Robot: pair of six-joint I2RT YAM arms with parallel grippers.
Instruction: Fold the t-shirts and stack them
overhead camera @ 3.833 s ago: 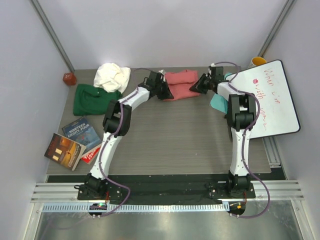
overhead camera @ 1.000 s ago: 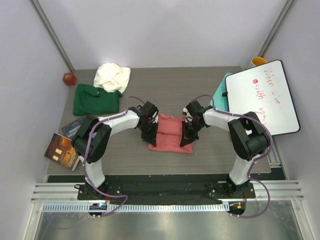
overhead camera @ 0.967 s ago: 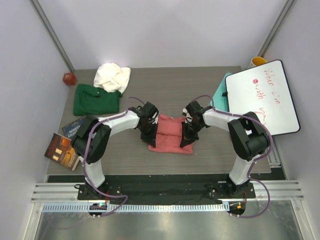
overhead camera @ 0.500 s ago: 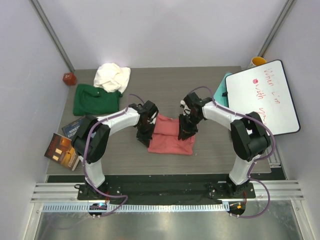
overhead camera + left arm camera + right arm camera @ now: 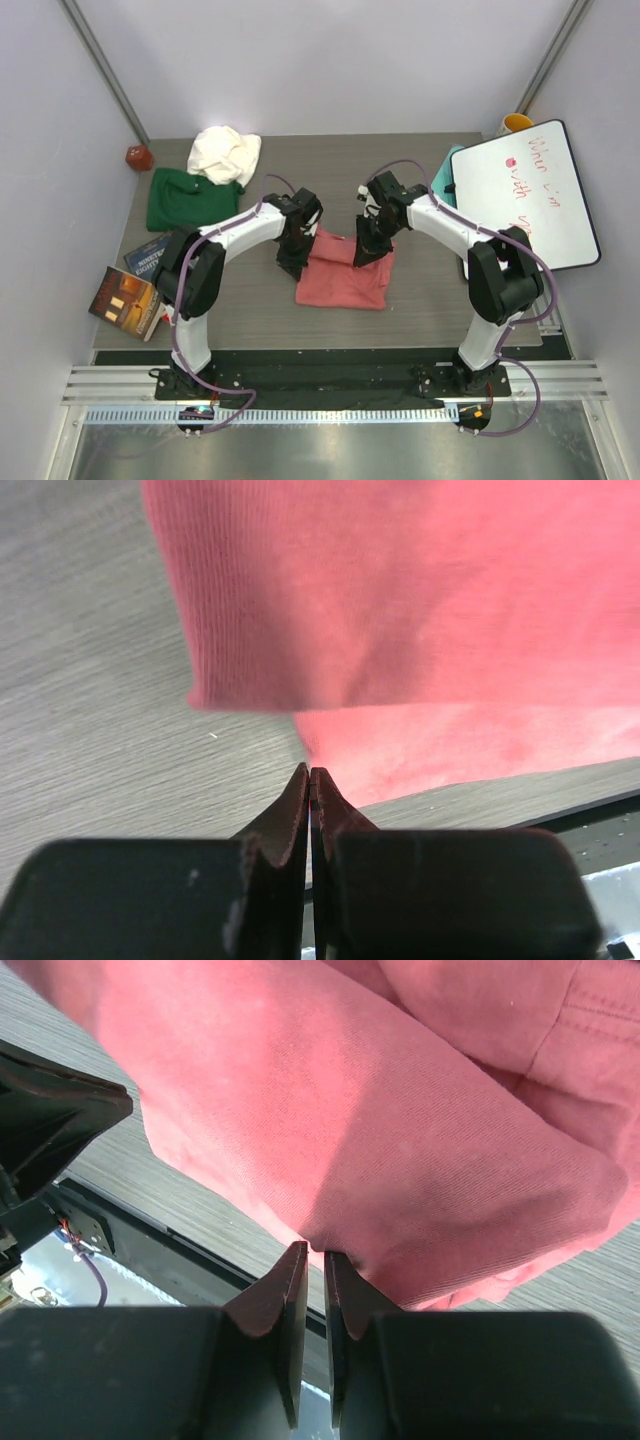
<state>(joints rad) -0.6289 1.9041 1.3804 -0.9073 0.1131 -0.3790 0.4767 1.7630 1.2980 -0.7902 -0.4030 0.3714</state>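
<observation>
Salmon-pink t-shirt (image 5: 343, 280) folded | left claw (image 5: 309, 776) together | right claw (image 5: 310, 1252) nearly together | book (image 5: 166, 260) title unreadable

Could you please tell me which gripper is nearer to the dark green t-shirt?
Left. The left gripper is at the pink t-shirt's left edge, nearer the dark green t-shirt; the right gripper is farther right.

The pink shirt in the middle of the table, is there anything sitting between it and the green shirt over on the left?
Nothing visible lies on the table between the pink shirt and the green shirt. Only the left arm reaches above that stretch, its left gripper at the pink shirt's left edge.
</observation>
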